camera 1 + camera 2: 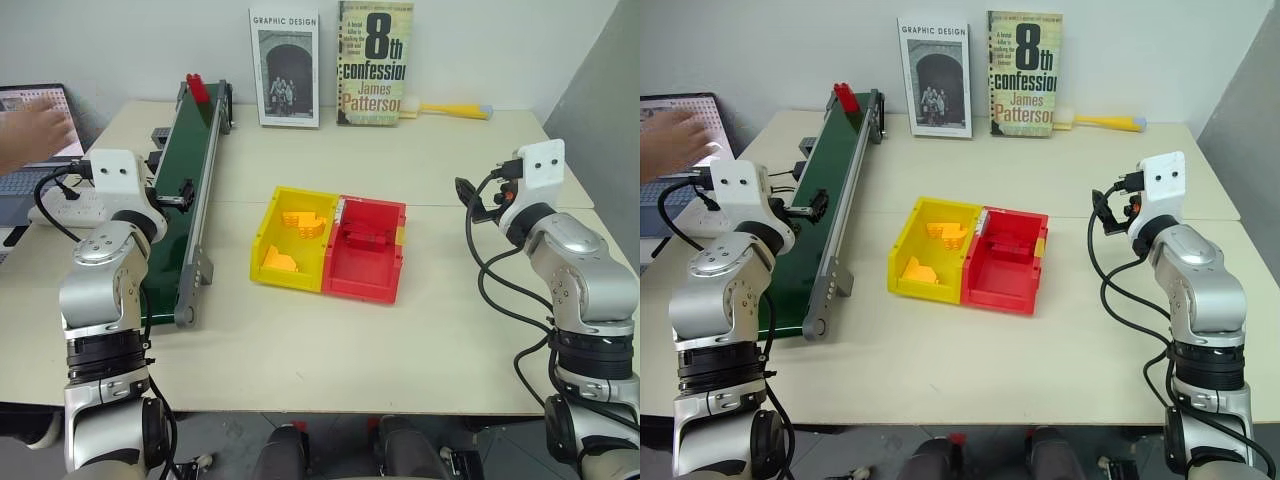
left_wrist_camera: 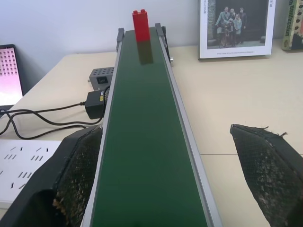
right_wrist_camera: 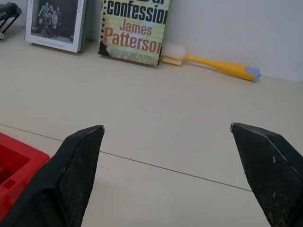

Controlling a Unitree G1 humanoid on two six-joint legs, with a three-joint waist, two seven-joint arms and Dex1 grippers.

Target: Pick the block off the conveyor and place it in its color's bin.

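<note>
The red block (image 2: 141,26) is seen upright at the far end of the green conveyor (image 1: 188,190), at about eleven o'clock on the desk (image 1: 420,320). The red bin (image 1: 366,248) is set mid-desk, joined to a yellow bin (image 1: 292,236). Both the left hand (image 2: 170,179) and the right hand (image 3: 170,179) are held spread, with nothing gripped.

Pretty even, bright room light here, looks like it comes from overhead, nothing harsh. The pale surface (image 1: 420,330) is lit flat with only soft, faint shadows hugging the bins (image 1: 330,243) at centre frame. The conveyor (image 2: 149,142) belt has a dull sheen, and the red block (image 2: 141,27) throws a blurry reflection onto it, upper middle of the left wrist view. A person's hand (image 1: 35,135) at the upper left is motion-smeared. In both wrist views the near fingers (image 3: 71,179) look a bit soft at the bottom corners.
</note>
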